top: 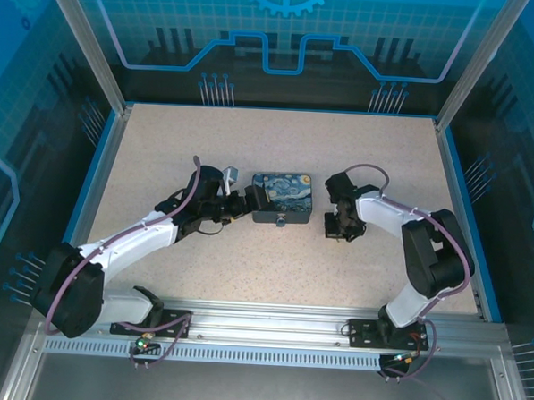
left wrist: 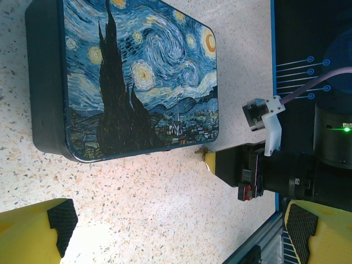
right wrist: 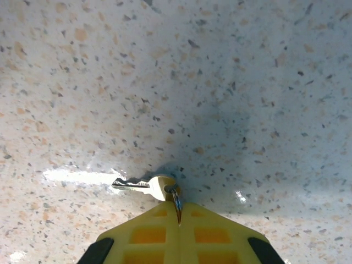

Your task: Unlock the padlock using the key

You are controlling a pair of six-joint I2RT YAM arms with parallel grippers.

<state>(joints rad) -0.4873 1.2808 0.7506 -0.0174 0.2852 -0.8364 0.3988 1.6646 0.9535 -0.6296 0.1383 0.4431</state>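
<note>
The padlock point(top: 282, 221) is a tiny silvery piece on the near wall of the dark-blue Starry Night box point(top: 281, 197); in the left wrist view that wall of the box point(left wrist: 137, 77) is hidden. My right gripper point(right wrist: 179, 206) points down at the table just right of the box, shut on the ring of the key point(right wrist: 142, 185). The key's blade lies on the tabletop and points away from the fingers. In the left wrist view the key point(left wrist: 202, 151) sits at the right gripper's yellow tip. My left gripper point(top: 246, 202) is open beside the box's left end, with nothing between its fingers point(left wrist: 60, 220).
The speckled tabletop point(top: 245, 271) stretches in front of the box towards the aluminium rail point(top: 278, 326). Blue raised borders point(top: 459, 210) edge the table left and right. A small grey camera mount point(top: 230, 174) sticks up from the left wrist.
</note>
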